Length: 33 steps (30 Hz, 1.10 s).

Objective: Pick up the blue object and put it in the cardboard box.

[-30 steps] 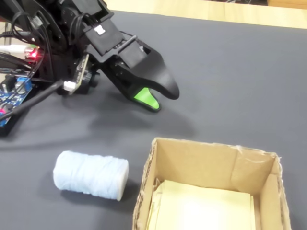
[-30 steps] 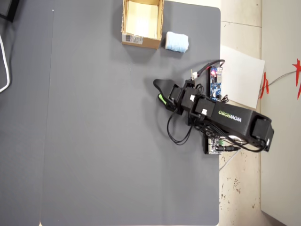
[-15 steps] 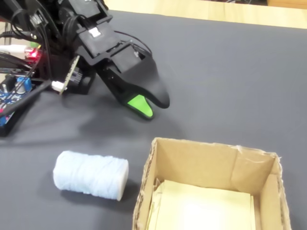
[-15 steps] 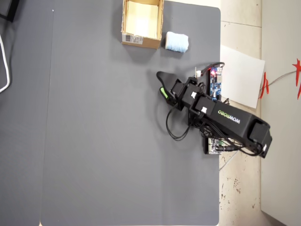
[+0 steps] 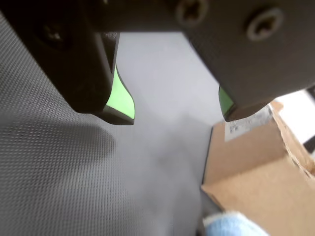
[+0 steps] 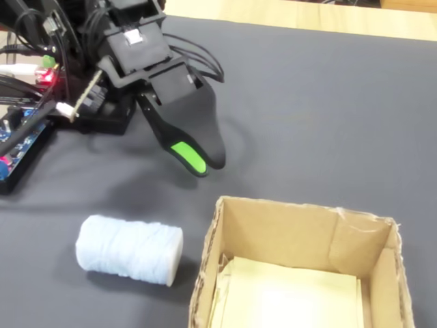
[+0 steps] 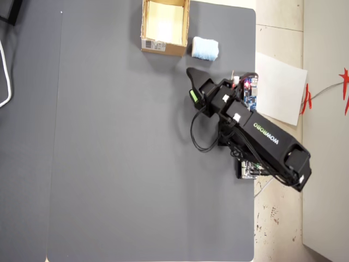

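The blue object [image 6: 128, 249] is a pale blue fuzzy roll lying on its side on the grey mat, just left of the cardboard box [image 6: 273, 232] in the fixed view. From overhead, the blue object [image 7: 205, 48] sits just right of the cardboard box [image 7: 163, 48], whose near side carries a white barcode label. My gripper [image 6: 207, 164] hovers above the mat, short of both, with nothing between its green-padded jaws. In the wrist view the gripper [image 5: 175, 117] stands open, with the cardboard box [image 5: 256, 182] and the blue object [image 5: 231, 225] at the lower right.
The arm's base, a dark-blue circuit board [image 6: 20, 147] and cables sit at the mat's edge. In the overhead view a white sheet of paper [image 7: 281, 87] lies off the mat to the right, and a white cable [image 7: 5, 76] runs along the far left.
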Each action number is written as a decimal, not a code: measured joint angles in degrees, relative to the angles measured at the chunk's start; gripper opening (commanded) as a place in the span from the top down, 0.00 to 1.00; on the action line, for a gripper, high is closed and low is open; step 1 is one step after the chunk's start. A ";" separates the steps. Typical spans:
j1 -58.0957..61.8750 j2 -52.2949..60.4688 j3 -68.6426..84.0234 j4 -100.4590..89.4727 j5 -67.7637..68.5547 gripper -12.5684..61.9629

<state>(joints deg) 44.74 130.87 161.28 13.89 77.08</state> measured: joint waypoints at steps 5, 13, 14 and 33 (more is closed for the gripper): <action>2.90 0.00 -4.75 6.42 -0.62 0.39; 8.17 0.00 -15.73 23.38 -3.52 0.39; 8.35 -0.09 -16.26 24.26 -3.60 0.39; 19.51 -22.06 -37.18 36.91 -7.91 0.39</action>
<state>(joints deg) 64.25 108.81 124.10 50.80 69.17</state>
